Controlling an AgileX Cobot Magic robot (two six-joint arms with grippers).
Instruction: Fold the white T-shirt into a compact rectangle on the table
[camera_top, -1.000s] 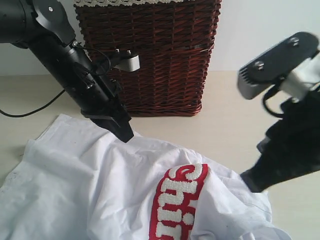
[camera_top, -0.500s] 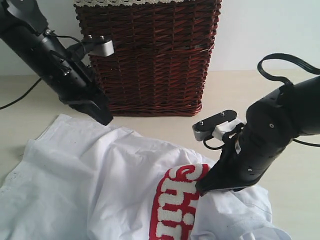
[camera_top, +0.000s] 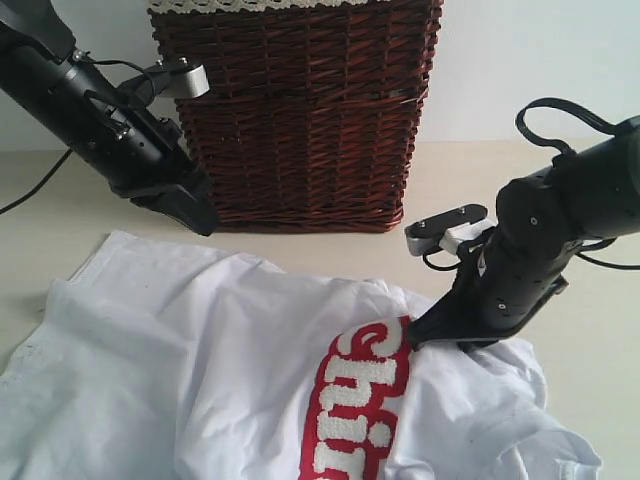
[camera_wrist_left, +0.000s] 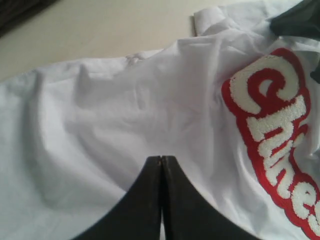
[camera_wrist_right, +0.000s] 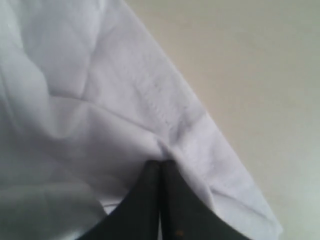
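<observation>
**Exterior view.** Shows the white T-shirt (camera_top: 200, 370) lying rumpled on the table (camera_top: 440, 200), toward its near side, with a wicker basket (camera_top: 300, 110) standing by the far edge. Puts the left gripper (camera_top: 195, 215) clear of the cloth, in front of the basket, jaws pressed together on nothing. Puts the right gripper (camera_top: 425, 335) down at a raised fold beside the lettering (camera_top: 360, 400), jaws closed. Leaves nothing pinning the shirt, so a pull might drag all of it across the slick top rather than fold it.

**Left wrist view.** Confirms the left gripper (camera_wrist_left: 161, 165) empty above soft, creased cotton. Picks out fuzzy raised lettering (camera_wrist_left: 272, 135) edged in red, thicker than the thin knit around it and likely to bunch into a lump.

**Right wrist view.** Catches a pinch of stitched hem (camera_wrist_right: 185, 120) at the tips of the right gripper (camera_wrist_right: 160, 165), with smooth pale table (camera_wrist_right: 250, 65) beyond. Looks a shallow bite on limp fabric, and could slip free under a quick lift.
</observation>
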